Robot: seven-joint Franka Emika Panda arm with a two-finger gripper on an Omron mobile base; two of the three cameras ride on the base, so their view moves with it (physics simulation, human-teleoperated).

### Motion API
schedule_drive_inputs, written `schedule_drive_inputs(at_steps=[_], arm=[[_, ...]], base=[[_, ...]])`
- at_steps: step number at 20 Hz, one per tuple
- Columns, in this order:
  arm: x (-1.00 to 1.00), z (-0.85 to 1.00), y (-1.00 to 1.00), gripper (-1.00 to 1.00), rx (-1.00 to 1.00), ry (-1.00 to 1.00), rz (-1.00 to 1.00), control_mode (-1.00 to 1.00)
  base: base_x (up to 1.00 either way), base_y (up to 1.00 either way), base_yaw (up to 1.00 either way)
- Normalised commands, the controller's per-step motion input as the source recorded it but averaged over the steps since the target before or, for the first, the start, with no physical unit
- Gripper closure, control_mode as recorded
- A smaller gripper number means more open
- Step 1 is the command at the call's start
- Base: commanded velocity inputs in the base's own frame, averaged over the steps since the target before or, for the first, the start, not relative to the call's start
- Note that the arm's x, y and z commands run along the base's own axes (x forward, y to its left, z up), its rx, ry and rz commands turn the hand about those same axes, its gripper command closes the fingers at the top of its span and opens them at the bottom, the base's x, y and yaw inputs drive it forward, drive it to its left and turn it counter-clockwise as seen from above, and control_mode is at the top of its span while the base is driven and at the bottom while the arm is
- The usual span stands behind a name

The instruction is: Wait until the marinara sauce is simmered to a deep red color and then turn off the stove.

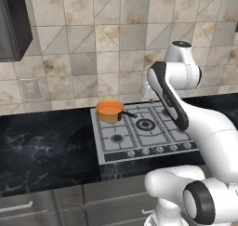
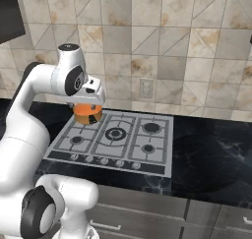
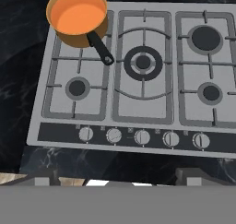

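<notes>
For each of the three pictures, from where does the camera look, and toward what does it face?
Left base view: behind the arm's left, facing the stove; arm at lower right.
Right base view: behind its right, facing the stove; arm at lower left.
Hand view: above, looking down on burners and knobs; finger tips at bottom.
All share the marinara sauce.

Orange marinara sauce point(image 3: 77, 13), silver-grey stove point(image 3: 113, 121), black marbled counter point(image 1: 42, 146).

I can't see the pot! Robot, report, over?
Pincer above the knobs, holding nothing. Marinara sauce orange, not deep red. Stove path clear.
</notes>
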Motion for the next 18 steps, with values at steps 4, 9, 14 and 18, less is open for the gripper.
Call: schedule_drive_inputs(at_steps=[4,9,14,18], arm=[[0.00,0.00,0.00,-1.00,0.00,0.00,0.00,-1.00],[0.00,0.00,0.00,-1.00,0.00,0.00,0.00,-1.00],[0.00,0.00,0.00,-1.00,0.00,0.00,0.00,-1.00],[0.00,0.00,0.00,-1.00,0.00,0.00,0.00,-1.00]], base=[[0.00,0.00,0.00],[0.00,0.00,0.00],[0.00,0.00,0.00],[0.00,0.00,0.00]])
